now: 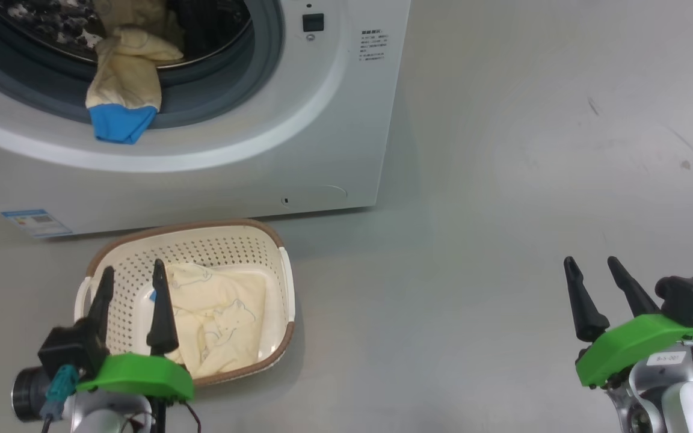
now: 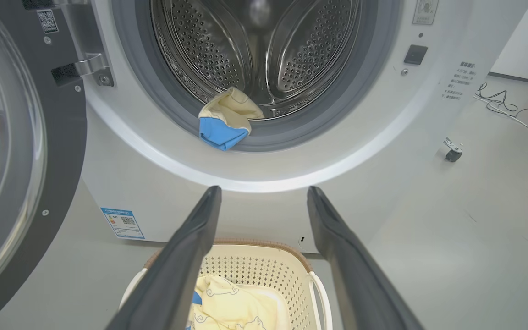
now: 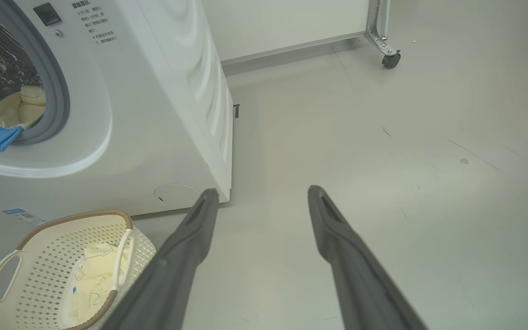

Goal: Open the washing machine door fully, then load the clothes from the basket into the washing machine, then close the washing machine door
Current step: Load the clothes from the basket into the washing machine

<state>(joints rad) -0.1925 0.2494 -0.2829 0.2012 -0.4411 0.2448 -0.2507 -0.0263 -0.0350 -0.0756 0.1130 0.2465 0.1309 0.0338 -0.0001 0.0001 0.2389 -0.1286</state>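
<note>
- While its top is cut off in the head view, the big white front-loading washing machine (image 1: 322, 120) stands with its mouth uncovered. Its large round door (image 2: 62, 137), glossy black rim around clear glass, is swung out to the left and is only partly in frame.
- One pale cream-yellow garment with a bright blue cuff (image 1: 124, 84) lies across the grey rubber gasket (image 1: 262, 78). The cuff hangs outside the lip and the rest reaches back into the perforated steel drum (image 2: 291, 46). How much cloth lies deeper is hard to make out.
- A second cream-yellow garment (image 1: 220, 313), with faint line-drawn prints, lies crumpled in the small rectangular cream-white perforated plastic basket (image 1: 202, 227) with a brown rim. It sits on the grey floor (image 1: 503, 180) just in front of the machine.
- Over the basket's near left side is the left gripper (image 1: 133, 267), its long dark fingers spread wide and empty. They hide part of the basket wall.
- Well apart to the right, the right gripper (image 1: 591, 260) is over the floor, its fingers likewise spread and holding nothing.
- On the machine's lower left is a blue label sticker (image 1: 33, 221), its print too small to read.
- Beyond the machine are a small black caster wheel (image 3: 390, 59) and loose cables (image 2: 511, 107) on the floor.
</note>
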